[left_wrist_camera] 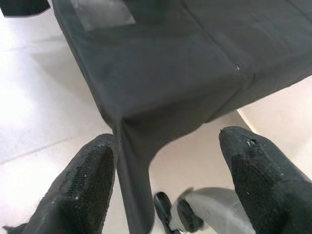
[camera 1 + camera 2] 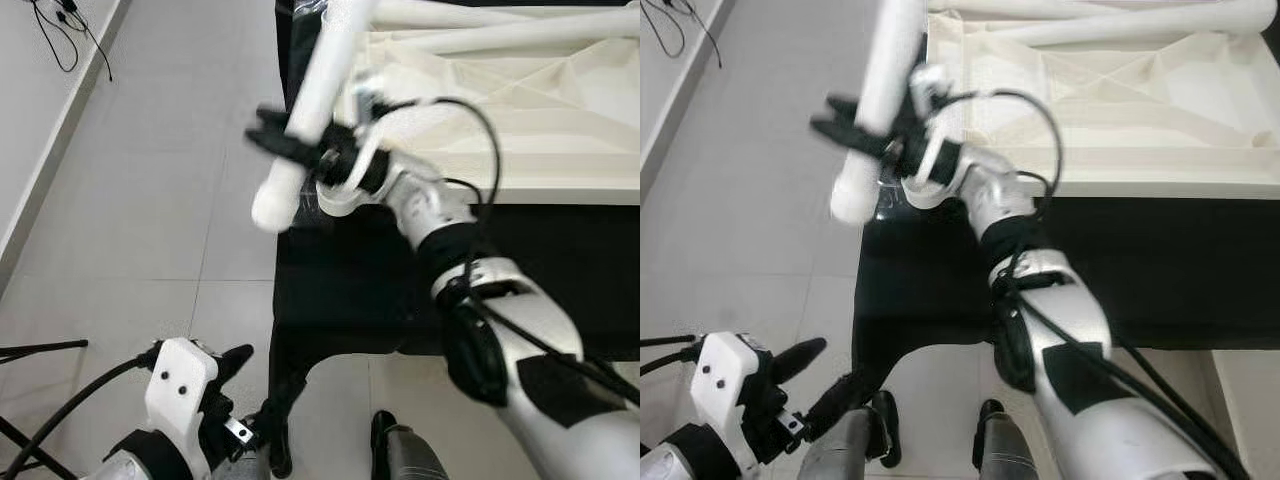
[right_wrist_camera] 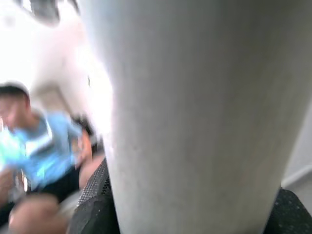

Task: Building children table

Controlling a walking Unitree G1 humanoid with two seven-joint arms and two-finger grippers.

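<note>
Head stereo pair: looking forward and steeply down onto black-draped surface (image 2: 340, 290) and pale floor (image 2: 150, 200); both eyes sharing the surface's near edge, white leg (image 2: 880, 90), right arm; right eye offset slightly, scene shifted left.
Left wrist view: low, close to the cloth corner, facing along own fingers (image 1: 87, 185) toward surface edge and floor.
Right wrist view: pressed against white leg (image 3: 195, 112); blurred person (image 3: 34, 146) beyond.
</note>
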